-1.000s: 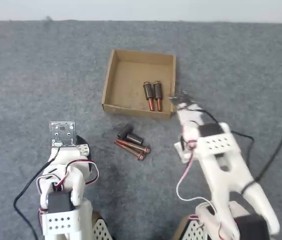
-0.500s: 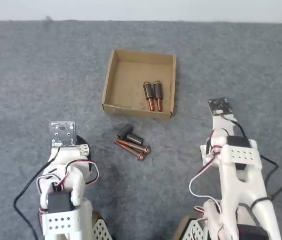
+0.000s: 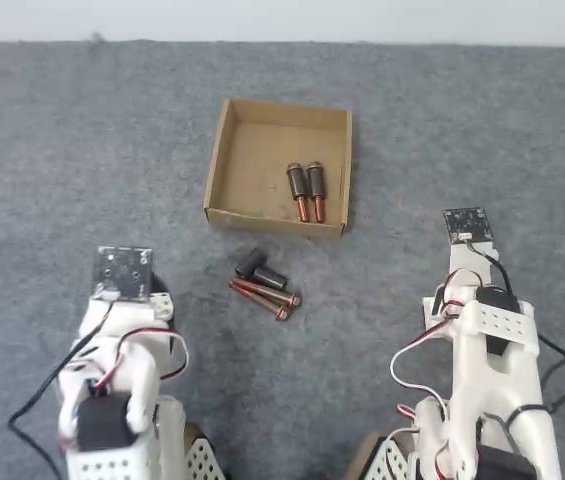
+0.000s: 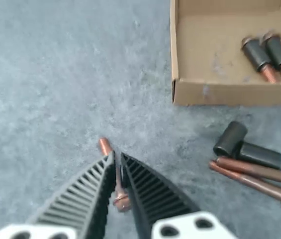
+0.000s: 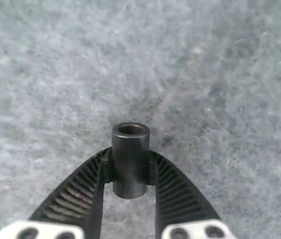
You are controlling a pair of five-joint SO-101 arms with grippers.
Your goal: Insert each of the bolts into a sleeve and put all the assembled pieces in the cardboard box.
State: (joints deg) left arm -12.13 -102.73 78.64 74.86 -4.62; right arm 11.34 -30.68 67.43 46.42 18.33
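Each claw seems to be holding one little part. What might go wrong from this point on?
The left gripper pinches its bolt by the thin shaft, so it may twist or slip when pushed.
The sleeve in the right gripper has a narrow bore; a bolt slightly off line would likely jam on the rim.
The loose bolts and sleeves lie bunched together, so grabbing one may knock the others.

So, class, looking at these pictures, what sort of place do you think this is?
Probably a robotics test bench: a small white left arm and right arm sit at a grey felt-covered table, with a cardboard box and loose bolts laid out.
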